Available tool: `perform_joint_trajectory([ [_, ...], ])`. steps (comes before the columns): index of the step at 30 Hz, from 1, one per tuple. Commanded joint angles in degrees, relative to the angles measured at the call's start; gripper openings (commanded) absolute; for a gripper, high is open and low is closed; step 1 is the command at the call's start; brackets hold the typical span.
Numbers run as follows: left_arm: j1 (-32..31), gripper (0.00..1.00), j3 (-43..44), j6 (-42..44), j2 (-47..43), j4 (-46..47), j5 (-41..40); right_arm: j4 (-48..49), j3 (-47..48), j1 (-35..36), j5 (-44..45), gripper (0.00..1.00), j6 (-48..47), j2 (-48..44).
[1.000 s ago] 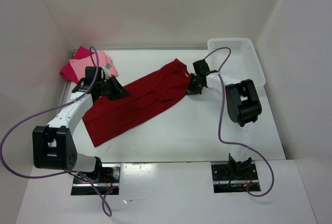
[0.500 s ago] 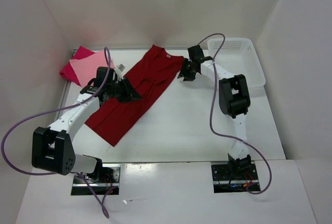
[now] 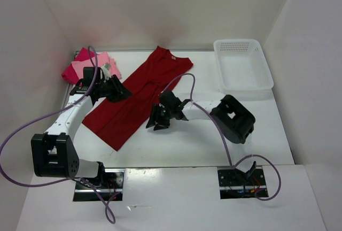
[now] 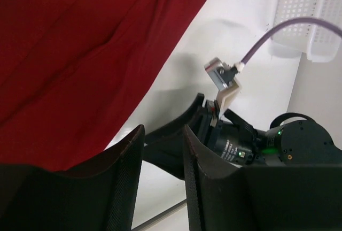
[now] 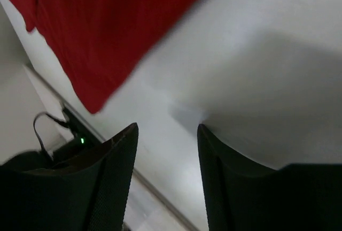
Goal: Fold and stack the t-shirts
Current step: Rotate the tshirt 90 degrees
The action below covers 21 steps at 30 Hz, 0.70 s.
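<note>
The dark red t-shirt point(image 3: 140, 94) lies flat between the left gripper point(image 3: 124, 92) and the right gripper point(image 3: 153, 125), both parted and empty, at its edges.

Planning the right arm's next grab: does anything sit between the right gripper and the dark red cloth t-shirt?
Nothing visible does. The right gripper, jaws open, is just off the near-right edge of the dark red cloth t-shirt, with only bare white table between them.

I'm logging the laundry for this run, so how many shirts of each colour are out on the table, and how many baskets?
dark red t-shirt: 1
pale pink t-shirt: 1
bright crimson-pink t-shirt: 1
white basket: 1
Total: 4 things, 3 of them shirts
</note>
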Motion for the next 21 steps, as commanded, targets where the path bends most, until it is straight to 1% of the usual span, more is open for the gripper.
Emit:
perform_joint_trajectory([
  [1,0.69,0.42,2.15,2.38,-0.89,-0.33,1.64,7.81,4.36,1.42,3.73,0.53,6.12,4.64],
  [2,0.69,0.42,1.45,2.38,-1.5,-0.33,1.65,7.81,6.64,2.64,3.75,0.53,7.43,5.69],
  [6,1.22,0.42,0.83,2.38,-2.03,0.2,1.65,6.33,11.75,4.85,5.86,0.45,10.16,12.01],
  [9,1.22,0.42,0.21,2.99,-2.04,0.2,1.65,4.74,14.65,4.85,6.39,0.33,10.17,14.31],
  [10,1.22,0.42,-0.31,3.52,-2.04,0.2,1.65,3.87,15.27,4.85,6.39,0.21,9.65,14.31],
  [11,1.22,0.42,-0.31,4.04,-2.56,0.2,1.13,2.81,15.27,4.85,7.69,0.15,8.25,14.31],
  [12,1.22,0.42,-0.92,4.05,-2.56,0.2,1.12,1.15,15.27,4.24,8.31,0.1,7.54,12.23],
  [13,1.22,0.42,-0.93,4.57,-2.56,0.2,1.12,1.13,12.49,3.71,8.32,0.05,7.01,10.55],
  [14,1.22,0.42,-0.93,5.18,-1.87,0.2,1.12,1.13,10.11,2.84,8.84,0.04,7.01,8.53],
  [15,1.22,0.42,-1.63,5.19,-1.86,0.2,1.12,1.74,7.57,1.87,8.85,0.04,5.61,6.25],
  [16,1.22,0.42,-2.42,5.19,-1.08,0.2,1.12,1.75,2.06,-0.4,8.15,0.02,4.73,1.27],
  [17,0.0,0.42,-2.95,5.19,-0.11,0.89,1.12,1.75,-0.69,-1.55,6.84,0.02,3.33,-1.3],
  [18,-0.54,0.42,-2.95,5.19,0.42,0.9,1.12,-0.08,-5.51,-2.78,6.83,0.02,0.27,-3.85],
  [19,-1.24,0.42,-3.73,5.19,0.95,1.77,1.12,-1.58,-7.73,-5.14,6.13,0.02,-1.59,-8.66],
  [20,-2.03,0.42,-4.79,3.89,1.91,3.17,1.73,-3.33,-9.93,-6.47,5.6,0.02,-3.26,-11.06],
  [21,-3.43,0.42,-4.8,3.35,2.53,3.8,2.52,-6.74,-13.78,-7.7,5.6,0.02,-6.84,-13.26],
])
